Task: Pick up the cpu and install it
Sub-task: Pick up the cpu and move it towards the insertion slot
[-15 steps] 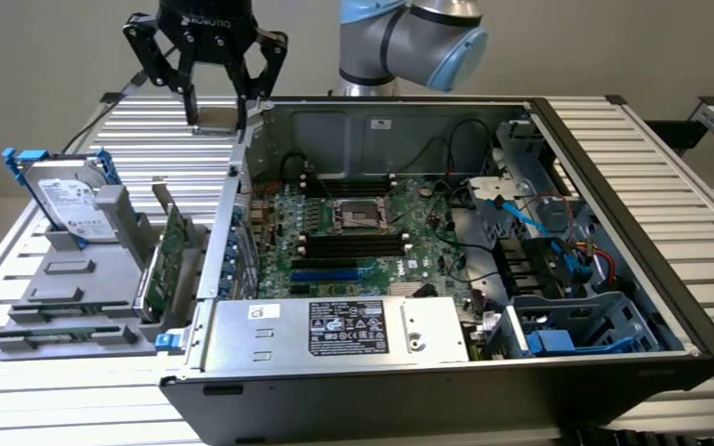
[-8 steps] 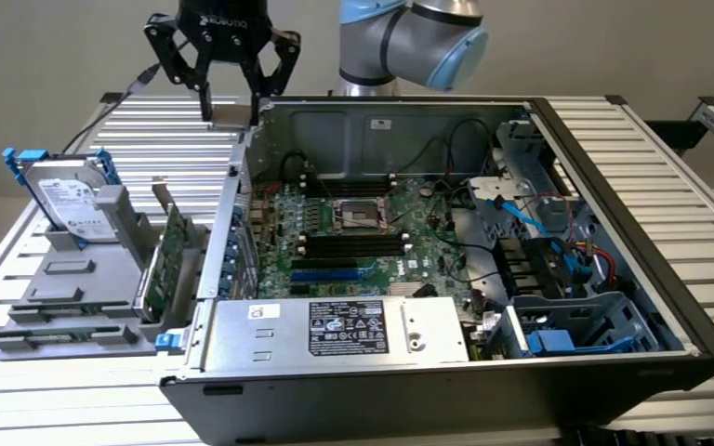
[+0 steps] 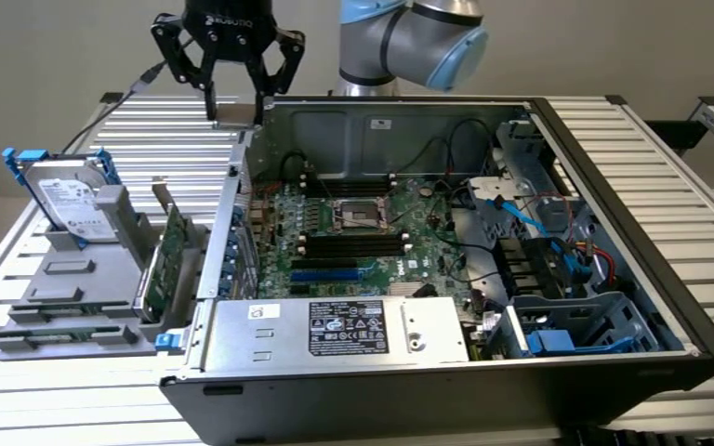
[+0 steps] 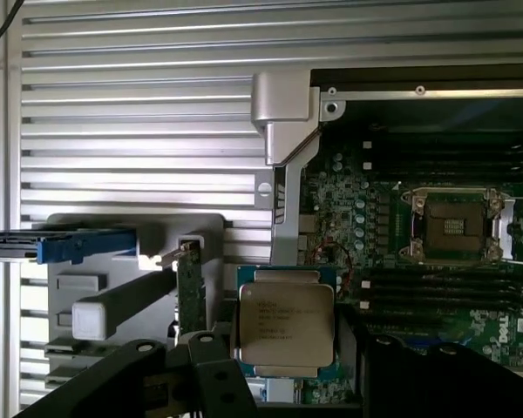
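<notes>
A: Start with the jaws. What state are they in?

B: Grasping the cpu (image 4: 285, 324). They stand wide, a black finger (image 3: 209, 93) on each side of the chip, and its dull silver top faces the wrist camera (there is print on it, too small to read).

A: Where does that put the chip in the exterior view?

B: Upper left of the frame, hanging under the arm (image 3: 413, 37), just beside the far corner of the computer case (image 3: 654, 242) on the exterior view's left. Whether it sits over the case wall or over the bench (image 3: 146, 130) I cannot tell.

A: And the socket?

B: The socket (image 3: 357, 215) lies near the middle of the frame, on the motherboard (image 3: 389, 260) inside the case, a metal frame around a dark square. It is well apart from the chip.

A: What else is in the case?

B: Black memory slots (image 3: 354, 243) above and below the socket, a labelled silver power supply (image 3: 345, 330) at lower centre, and blue and black cables (image 3: 524, 218) toward the exterior view's right.

A: And outside it?

B: At the left of the frame a grey holder (image 3: 72, 279) rests on the slatted bench. A hard drive (image 3: 70, 197) in a blue frame stands upright in it, and a green circuit card (image 3: 166, 260) stands on edge at the holder's side nearest the case.
</notes>
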Robot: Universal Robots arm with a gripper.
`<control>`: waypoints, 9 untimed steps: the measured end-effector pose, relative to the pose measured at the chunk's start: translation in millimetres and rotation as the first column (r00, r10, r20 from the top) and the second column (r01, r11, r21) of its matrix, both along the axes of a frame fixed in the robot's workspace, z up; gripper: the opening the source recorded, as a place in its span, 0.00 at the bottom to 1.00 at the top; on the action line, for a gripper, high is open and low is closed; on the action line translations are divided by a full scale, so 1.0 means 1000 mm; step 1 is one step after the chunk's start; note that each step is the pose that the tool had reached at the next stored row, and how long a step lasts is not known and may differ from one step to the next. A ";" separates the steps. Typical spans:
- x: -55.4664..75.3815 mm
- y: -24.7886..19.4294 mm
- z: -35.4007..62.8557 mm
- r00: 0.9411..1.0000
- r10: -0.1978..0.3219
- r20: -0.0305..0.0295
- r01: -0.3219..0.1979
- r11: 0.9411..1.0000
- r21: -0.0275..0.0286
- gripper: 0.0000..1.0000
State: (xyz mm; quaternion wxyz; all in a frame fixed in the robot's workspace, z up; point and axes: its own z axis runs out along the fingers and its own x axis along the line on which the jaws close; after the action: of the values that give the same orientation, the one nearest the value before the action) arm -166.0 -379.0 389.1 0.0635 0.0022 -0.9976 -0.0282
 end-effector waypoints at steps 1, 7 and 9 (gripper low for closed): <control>0.004 0.0000 0.0000 1.000 0.000 0.000 0.000 1.000 0.000 0.55; 0.032 0.0000 0.0001 1.000 0.000 0.000 0.000 1.000 0.001 0.55; 0.041 0.0001 0.0000 1.000 0.000 0.002 0.000 1.000 0.003 0.55</control>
State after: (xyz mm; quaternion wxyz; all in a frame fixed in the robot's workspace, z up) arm -125.2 -379.0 389.1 0.0625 0.0023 -0.9976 -0.0295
